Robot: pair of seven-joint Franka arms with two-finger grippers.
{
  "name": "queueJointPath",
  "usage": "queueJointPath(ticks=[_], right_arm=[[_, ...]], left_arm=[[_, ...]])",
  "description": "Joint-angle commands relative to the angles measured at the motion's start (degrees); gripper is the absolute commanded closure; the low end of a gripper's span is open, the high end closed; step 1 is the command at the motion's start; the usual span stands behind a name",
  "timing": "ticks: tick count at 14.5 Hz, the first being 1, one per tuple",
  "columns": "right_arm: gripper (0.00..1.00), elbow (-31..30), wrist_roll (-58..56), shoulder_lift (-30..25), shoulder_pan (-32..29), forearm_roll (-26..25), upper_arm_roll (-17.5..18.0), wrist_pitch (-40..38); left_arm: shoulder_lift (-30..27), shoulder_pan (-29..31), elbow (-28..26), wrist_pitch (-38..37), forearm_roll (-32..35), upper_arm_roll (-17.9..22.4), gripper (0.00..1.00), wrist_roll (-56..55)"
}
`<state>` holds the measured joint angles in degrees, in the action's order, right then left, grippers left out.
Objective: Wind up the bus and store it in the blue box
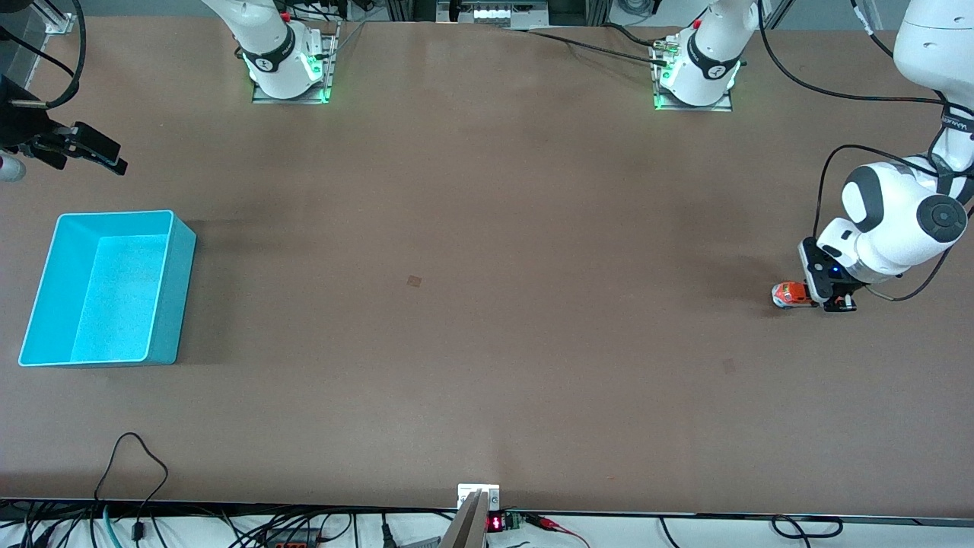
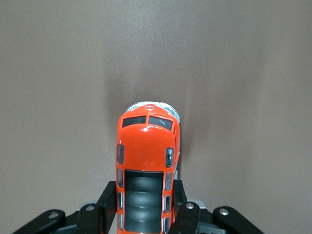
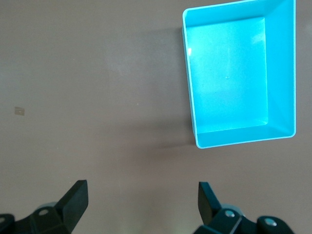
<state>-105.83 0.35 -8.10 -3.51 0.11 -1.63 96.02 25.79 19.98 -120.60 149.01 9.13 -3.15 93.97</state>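
The bus (image 1: 790,294), a small orange toy with black windows, is at the left arm's end of the table, down at the tabletop. My left gripper (image 1: 828,301) is shut on its rear half. In the left wrist view the black fingers (image 2: 108,202) press both sides of the bus (image 2: 146,156), whose white-grey front points away from the left gripper (image 2: 145,207). The blue box (image 1: 181,297) stands empty at the right arm's end. My right gripper (image 1: 103,154) waits open and empty in the air beside the box. In the right wrist view the right gripper (image 3: 143,200) is apart from the box (image 3: 288,73).
The two arm bases (image 1: 288,72) (image 1: 696,80) stand along the table's edge farthest from the front camera. A small brown mark (image 1: 414,281) lies mid-table. Cables (image 1: 137,472) and a small display (image 1: 494,524) run along the edge nearest the front camera.
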Motion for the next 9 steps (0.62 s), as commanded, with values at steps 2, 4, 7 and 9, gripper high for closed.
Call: queueJointPath(ticks=[2, 4, 7, 9], right_arm=[[0.0, -0.34, 0.79, -0.6, -0.18, 0.42, 0.14, -0.39], [0.0, -0.26, 0.79, -0.51, -0.27, 0.42, 0.14, -0.39], [0.0, -0.25, 0.79, -0.6, -0.27, 0.42, 0.05, -0.39], [0.0, -0.25, 0.79, -0.6, -0.27, 0.42, -0.3, -0.39]], left_arm=[[2.69, 0.76, 0.9, -0.39, 0.45, -0.45, 0.81, 0.25], [2.69, 0.76, 0.9, -0.39, 0.45, -0.45, 0.76, 0.25], [2.17, 0.5, 0.98, -0.65, 0.54, -0.54, 0.0, 0.25], [1.12, 0.49, 0.98, -1.09, 0.45, -0.54, 0.0, -0.01]])
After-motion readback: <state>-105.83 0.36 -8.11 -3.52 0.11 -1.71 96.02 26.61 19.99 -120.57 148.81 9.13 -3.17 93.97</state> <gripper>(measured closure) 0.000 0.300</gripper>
